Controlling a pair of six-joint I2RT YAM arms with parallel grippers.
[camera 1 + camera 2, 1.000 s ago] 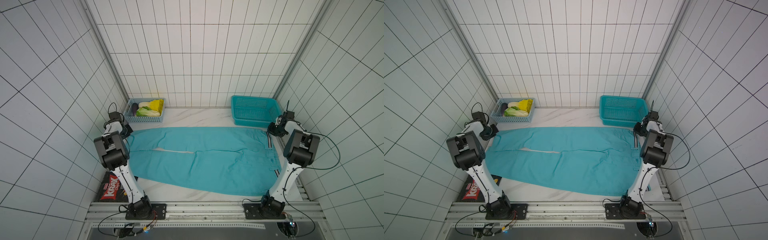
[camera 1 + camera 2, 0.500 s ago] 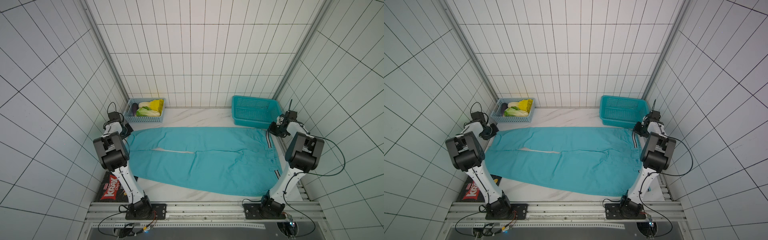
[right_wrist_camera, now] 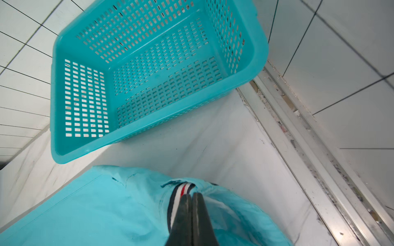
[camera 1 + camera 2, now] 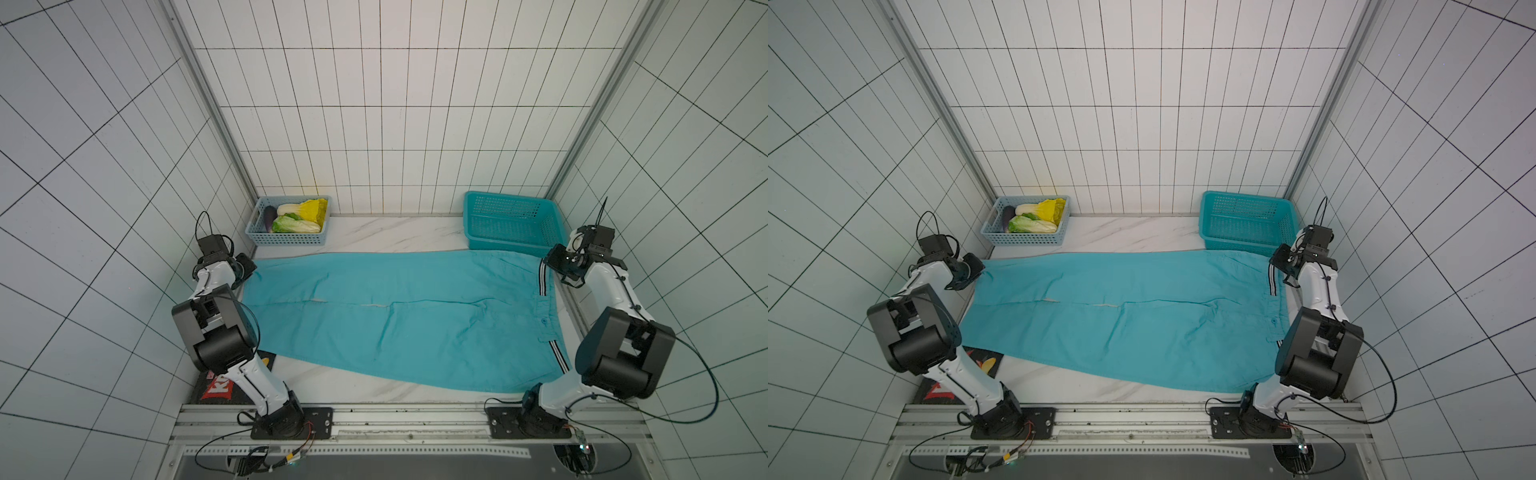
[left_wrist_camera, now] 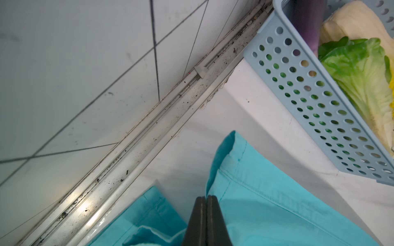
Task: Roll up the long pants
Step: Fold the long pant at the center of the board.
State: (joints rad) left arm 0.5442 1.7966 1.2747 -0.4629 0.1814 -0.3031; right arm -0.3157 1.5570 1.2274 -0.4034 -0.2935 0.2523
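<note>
Left gripper [image 5: 206, 197] pinches the hem [image 5: 234, 149], right gripper [image 3: 191, 194] the waistband [image 3: 181, 189] of the long pants [image 4: 395, 316]; both should lift level, together, keeping cloth taut.

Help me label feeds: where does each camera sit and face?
Top views: high in front, looking down and back; left arm, right arm, long pants.
Left wrist: past the shut left end effector gripping the leg hem, toward the vegetable basket.
Right wrist: past the shut right end effector gripping the waistband, toward the teal basket.
Top, wrist views share pants, baskets.
</note>
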